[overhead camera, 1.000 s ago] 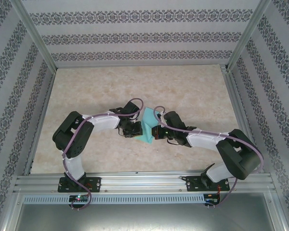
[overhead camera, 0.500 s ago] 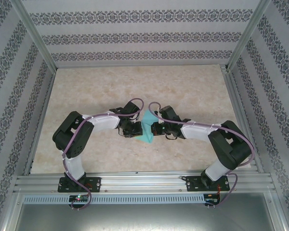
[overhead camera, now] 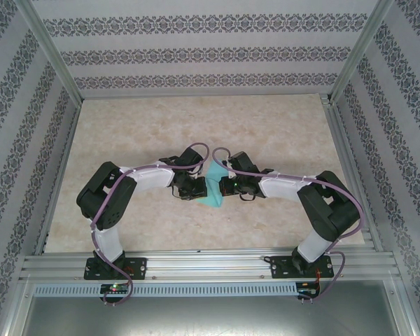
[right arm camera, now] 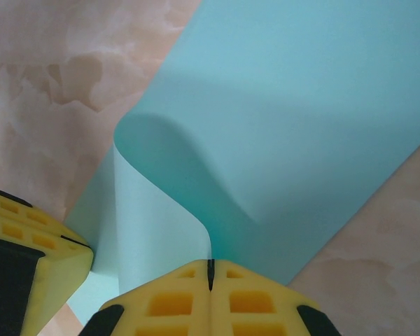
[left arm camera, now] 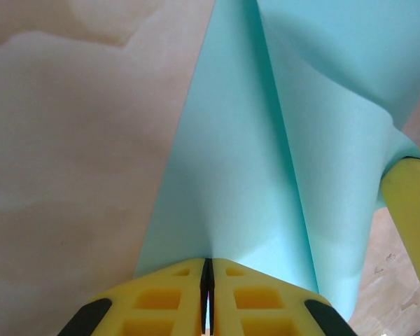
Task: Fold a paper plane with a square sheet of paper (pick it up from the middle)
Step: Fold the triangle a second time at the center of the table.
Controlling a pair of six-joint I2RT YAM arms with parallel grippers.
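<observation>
Stood on near-edge bases with elbows bent outward and wrists facing each other. Kept the left gripper (left arm camera: 207,280) and the right gripper (right arm camera: 210,276) pinched shut on the thin, smooth turquoise-teal square sheet of paper (left arm camera: 266,175). Spanned between the yellow ribbed foam fingers (right arm camera: 168,304), creased ahead of the left pincer and softly curled ahead of the right, over the mottled beige table (overhead camera: 161,126).

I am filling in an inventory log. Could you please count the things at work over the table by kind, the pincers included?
Sheet of teal paper: 1
Pincers: 2 (left pincer, right pincer, each shut on the paper)
Total: 3
</observation>
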